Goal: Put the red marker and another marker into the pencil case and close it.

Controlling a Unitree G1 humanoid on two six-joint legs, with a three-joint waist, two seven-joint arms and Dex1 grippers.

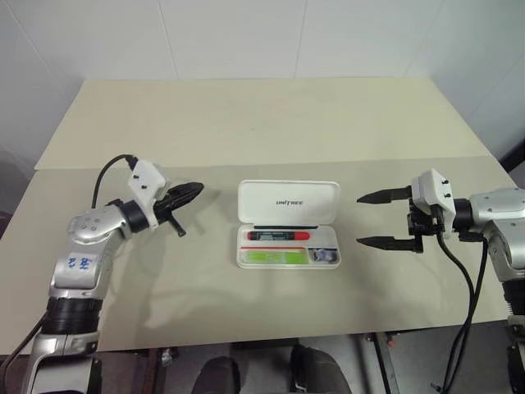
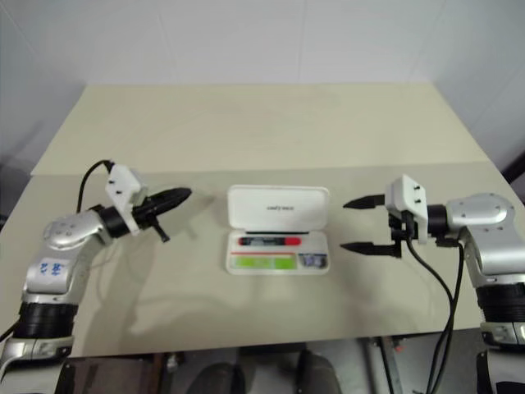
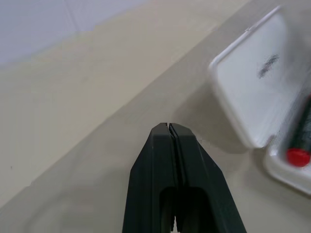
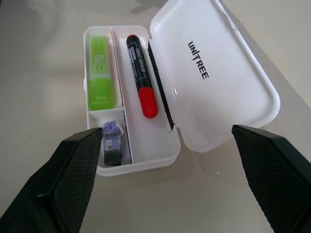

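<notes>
Between the two grippers, on the beige table [image 1: 246, 123], sits the pencil case [image 1: 289, 202], lid swung open and standing up at the back, "UNITREE" logo facing forward.

Contents, seen from the right wrist view: the red marker [image 4: 141, 80] lies flat in the compartment next to the hinge, red cap pointing toward the right gripper's side. Lime-green marker [image 4: 100, 73] lies in the outer long compartment, parallel to it, divider wall between them. Small dark-and-blue item [image 4: 112, 143] sits in the little end compartment just beside the green one, nearest the right fingers.

Left gripper [image 1: 194, 190]: fingers pressed together, nothing between them. Forearm rises from the table's near-left edge, wrist bent inward so the closed tips point level toward the case's lid. Tips are near the lid's left edge but clearly apart from it; left wrist view shows a strip of bare table between tip and lid corner.

Right gripper [image 1: 366, 219]: fingers spread wide, holding nothing. Arm comes in from the right side, wrist turned so the fingers point across at the case's right end, angled slightly down. One fingertip [image 1: 365, 198] is level with the lid, the other with the tray. Both are off the case, gap visible.
</notes>
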